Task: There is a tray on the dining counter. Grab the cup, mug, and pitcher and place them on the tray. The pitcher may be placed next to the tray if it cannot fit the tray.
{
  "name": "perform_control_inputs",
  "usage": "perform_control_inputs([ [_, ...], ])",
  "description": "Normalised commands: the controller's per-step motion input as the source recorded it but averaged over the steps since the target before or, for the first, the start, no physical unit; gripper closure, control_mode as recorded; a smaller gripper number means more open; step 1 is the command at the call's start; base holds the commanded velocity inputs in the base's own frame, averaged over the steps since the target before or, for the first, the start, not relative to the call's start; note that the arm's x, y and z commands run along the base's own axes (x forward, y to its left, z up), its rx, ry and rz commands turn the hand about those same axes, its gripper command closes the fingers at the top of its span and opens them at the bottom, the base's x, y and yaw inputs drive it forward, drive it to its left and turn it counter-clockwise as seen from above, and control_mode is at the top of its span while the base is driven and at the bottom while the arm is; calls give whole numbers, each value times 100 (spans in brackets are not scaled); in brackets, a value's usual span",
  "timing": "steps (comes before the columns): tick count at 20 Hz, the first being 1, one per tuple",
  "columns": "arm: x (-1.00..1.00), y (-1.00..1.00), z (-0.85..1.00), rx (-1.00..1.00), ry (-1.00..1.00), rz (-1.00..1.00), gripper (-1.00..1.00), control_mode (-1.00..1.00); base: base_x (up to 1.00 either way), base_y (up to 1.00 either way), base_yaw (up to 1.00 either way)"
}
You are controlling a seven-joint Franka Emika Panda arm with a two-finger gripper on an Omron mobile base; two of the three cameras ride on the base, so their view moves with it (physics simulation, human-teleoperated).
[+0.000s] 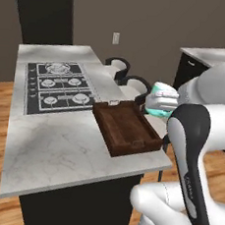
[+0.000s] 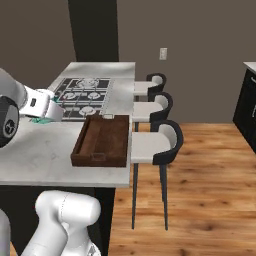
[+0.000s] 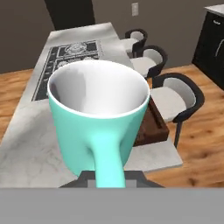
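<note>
While the hand [image 3: 107, 175] carries the mug [image 3: 98, 118] by its handle, the tray [image 1: 127, 128] waits bare.

Closed tight on the teal handle at the bottom centre of the hand view, the hand holds the mug upright with its mouth facing the camera; in the left base view the mug [image 1: 160, 102] shows at centre right, just beyond the tray's far right corner. To set it down well, I judge the hand should bring the mug over the tray's middle (well inside the low rim), keep it level, lower until its base rests on the wood on the marble surface [image 1: 51, 147], then release.
</note>
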Motion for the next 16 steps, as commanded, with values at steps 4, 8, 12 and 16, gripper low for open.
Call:
perform_control_inputs([
  [4, 67, -11, -27, 4, 27, 40, 100, -100, 0, 0, 0],
  [8, 81, -10, -30, 6, 28, 31, 100, -100, 0, 0, 0],
  [12, 61, 0, -26, 1, 10, 20, 100, -100, 0, 0, 0],
  [16, 59, 11, -23, 0, -1, 2, 100, -100, 0, 0, 0],
])
